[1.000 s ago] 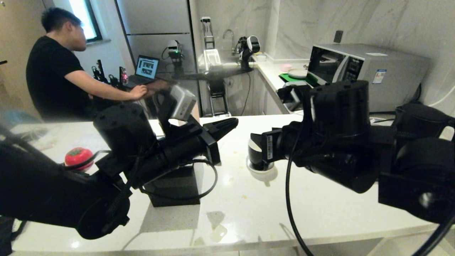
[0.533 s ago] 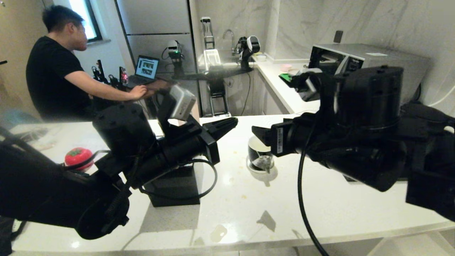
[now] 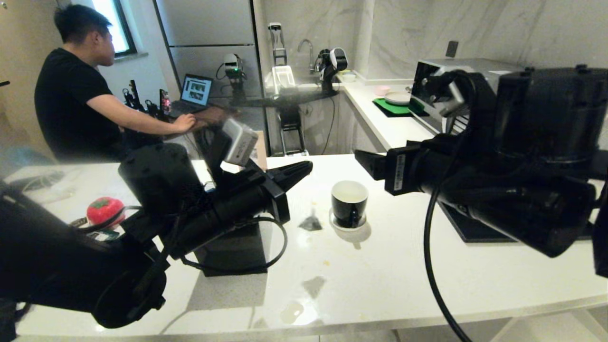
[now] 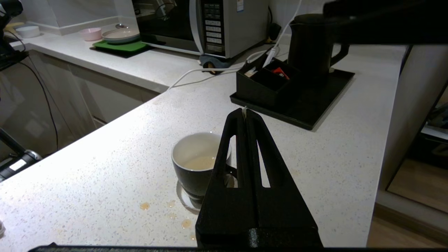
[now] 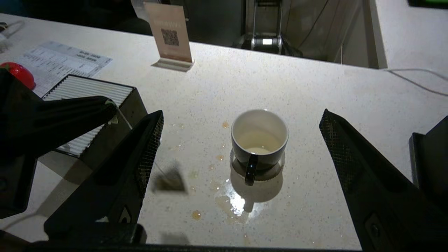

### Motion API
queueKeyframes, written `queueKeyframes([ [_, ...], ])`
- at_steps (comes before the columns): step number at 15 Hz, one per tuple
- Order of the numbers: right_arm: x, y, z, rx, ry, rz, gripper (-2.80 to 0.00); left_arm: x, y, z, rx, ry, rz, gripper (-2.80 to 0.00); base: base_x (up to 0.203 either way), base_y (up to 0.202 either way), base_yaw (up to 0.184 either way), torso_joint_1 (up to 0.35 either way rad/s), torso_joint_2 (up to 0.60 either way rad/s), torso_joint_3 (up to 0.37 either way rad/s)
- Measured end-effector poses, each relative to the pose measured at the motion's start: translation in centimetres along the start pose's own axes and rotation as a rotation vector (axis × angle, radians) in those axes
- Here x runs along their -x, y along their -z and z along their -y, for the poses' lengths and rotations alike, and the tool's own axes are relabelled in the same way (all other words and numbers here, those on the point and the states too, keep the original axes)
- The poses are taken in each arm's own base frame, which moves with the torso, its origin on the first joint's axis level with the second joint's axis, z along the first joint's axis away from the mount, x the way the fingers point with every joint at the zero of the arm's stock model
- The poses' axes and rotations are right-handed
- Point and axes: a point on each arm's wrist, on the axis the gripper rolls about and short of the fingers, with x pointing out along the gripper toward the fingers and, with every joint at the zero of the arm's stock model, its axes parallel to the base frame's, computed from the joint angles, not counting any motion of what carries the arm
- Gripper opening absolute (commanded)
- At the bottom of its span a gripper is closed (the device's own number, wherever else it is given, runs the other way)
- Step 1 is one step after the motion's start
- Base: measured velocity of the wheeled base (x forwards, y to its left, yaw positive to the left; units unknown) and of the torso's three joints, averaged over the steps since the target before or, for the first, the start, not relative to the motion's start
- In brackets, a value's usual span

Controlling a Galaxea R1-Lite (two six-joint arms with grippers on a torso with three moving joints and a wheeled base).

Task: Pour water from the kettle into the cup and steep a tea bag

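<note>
Countertop (image 3: 380, 285): white speckled stone, filling the lower half of the head view; amber drips and a wet patch lie on it around the cup.

Left gripper (image 3: 308, 167): left of centre in the head view, above the counter, fingers pressed together on a thin white string whose end shows at the tips (image 4: 244, 109).

Tea bag (image 3: 311, 223): small dark pouch, blurred, hanging on that string below the left gripper. It is just left of the cup, outside it and apart from it; in the right wrist view it (image 5: 169, 182) shows left of the cup.

Black box (image 3: 232, 249): ribbed pale top, lower left of centre, partly behind the left arm.

Cup (image 3: 349, 203): centre of the head view, upright on a small white saucer (image 3: 336, 223), black outside, white inside, a shallow pale liquid at the bottom (image 4: 199, 162). Its handle (image 5: 250, 172) points toward the robot.

Right gripper (image 5: 241, 147): fingers spread wide, one on either side of the cup in the right wrist view, above it and touching nothing. In the head view it (image 3: 375, 164) sits right of centre, just above and right of the cup.

Red tomato-shaped object (image 3: 105, 210): left edge of the counter.

Black tray (image 4: 325, 101): upper right of the left wrist view, carrying a compartmented black caddy (image 4: 266, 82) and the kettle (image 4: 309, 45), upright, well apart from the cup.

Microwave (image 4: 210, 24): top centre of the left wrist view, behind the tray.

Person (image 3: 76, 85): upper left of the head view, black shirt, hand at a laptop (image 3: 195, 90).
</note>
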Motion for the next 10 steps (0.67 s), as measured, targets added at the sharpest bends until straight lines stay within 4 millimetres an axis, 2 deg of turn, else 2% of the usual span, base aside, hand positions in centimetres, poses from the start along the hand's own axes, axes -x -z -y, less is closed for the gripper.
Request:
queueKeyframes([
  [3, 1.1, 0.2, 0.9, 0.062, 0.012, 0.029, 0.00, 0.1, 0.1, 0.1, 0.001, 0.002, -0.004, -2.80, 0.000, 0.000, 0.000, 0.000, 0.00, 0.000],
  [4, 1.5, 0.2, 1.2, 0.068, 0.016, 0.042, -2.80, 0.2, 0.1, 0.1, 0.001, 0.003, -0.005, -2.80, 0.000, 0.000, 0.000, 0.000, 0.00, 0.000],
  [10, 3.8, 0.0, 2.8, 0.054, 0.046, 0.106, -2.80, 0.6, 0.2, 0.4, 0.005, 0.006, -0.014, -2.80, 0.000, 0.000, 0.000, 0.000, 0.00, 0.000],
])
